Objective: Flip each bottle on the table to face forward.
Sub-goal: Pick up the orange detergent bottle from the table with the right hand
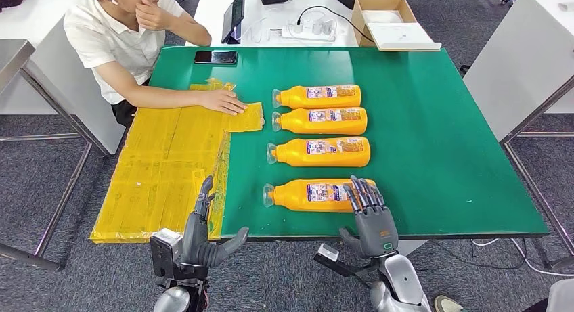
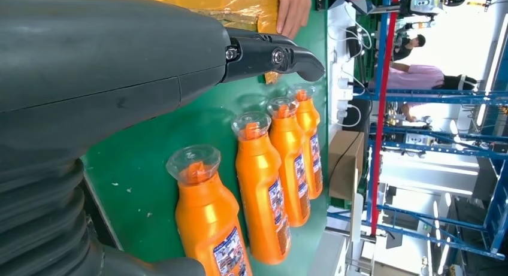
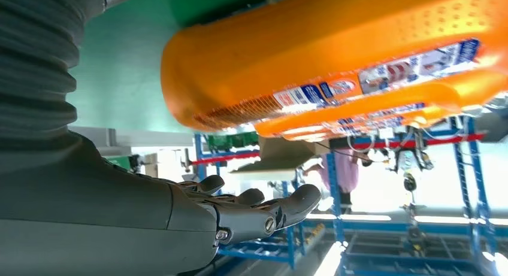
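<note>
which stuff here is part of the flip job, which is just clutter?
Job:
four orange bottles lying in a row, near one to far one
right hand, over the near bottle's base end
left hand, at the table edge

Clutter:
yellow sheets under a person's hand
phone
power strip
cardboard box

Green table (image 1: pixel 440 143) served as landmark. Yellow sheets (image 1: pixel 169 163) covered its left part, overhanging near-left edge. Person in white shirt (image 1: pixel 118 38) sat at far-left corner, one hand (image 1: pixel 222 101) flat on sheets. Black phone (image 1: pixel 215 57) lay near far edge. Cardboard box (image 1: pixel 389 17) and power strip (image 1: pixel 308 31) stood beyond far edge.
</note>
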Tool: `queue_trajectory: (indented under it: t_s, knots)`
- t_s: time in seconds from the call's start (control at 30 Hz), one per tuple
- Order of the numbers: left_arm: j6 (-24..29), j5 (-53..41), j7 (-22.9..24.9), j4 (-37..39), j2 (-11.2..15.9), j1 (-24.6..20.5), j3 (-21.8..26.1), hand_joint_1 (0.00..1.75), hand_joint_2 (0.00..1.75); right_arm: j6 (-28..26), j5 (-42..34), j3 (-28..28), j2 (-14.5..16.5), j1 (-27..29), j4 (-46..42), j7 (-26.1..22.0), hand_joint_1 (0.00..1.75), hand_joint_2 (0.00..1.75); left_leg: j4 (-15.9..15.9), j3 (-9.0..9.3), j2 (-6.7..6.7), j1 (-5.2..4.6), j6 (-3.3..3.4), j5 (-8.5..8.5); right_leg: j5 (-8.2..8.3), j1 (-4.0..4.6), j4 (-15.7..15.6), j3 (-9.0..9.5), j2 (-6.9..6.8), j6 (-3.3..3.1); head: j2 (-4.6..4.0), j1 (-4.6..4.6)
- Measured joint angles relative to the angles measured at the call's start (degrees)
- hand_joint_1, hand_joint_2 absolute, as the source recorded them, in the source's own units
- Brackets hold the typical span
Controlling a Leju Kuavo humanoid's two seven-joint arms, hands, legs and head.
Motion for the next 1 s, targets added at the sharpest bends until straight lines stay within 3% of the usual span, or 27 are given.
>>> queue_trajectory:
  t_s: [0.33, 1.0]
  knots:
    - [0.0, 0.0, 0.0, -0.5, 0.0, 0.4, 0.0, 0.0, 1.75, 0.0, 0.0, 2.3, -1.7, -2.7, 6.1, 5.5, 0.0, 1.75, 0.0, 0.05, 0.01, 0.0, 0.0, 0.0, 0.0, 0.0, 0.0, 0.04, 0.0, 0.0, -0.01, 0.01]
    - [-0.9, -0.1, 0.4, -0.8, 0.0, -0.2, -1.1, 0.0, 1.75, 0.0, -0.4, 5.1, -3.7, -9.1, 13.0, 7.7, 0.0, 1.75, 0.0, 0.17, 0.03, 0.0, 0.01, 0.01, 0.02, 0.0, 0.0, 0.16, 0.01, 0.02, 0.0, 0.0]
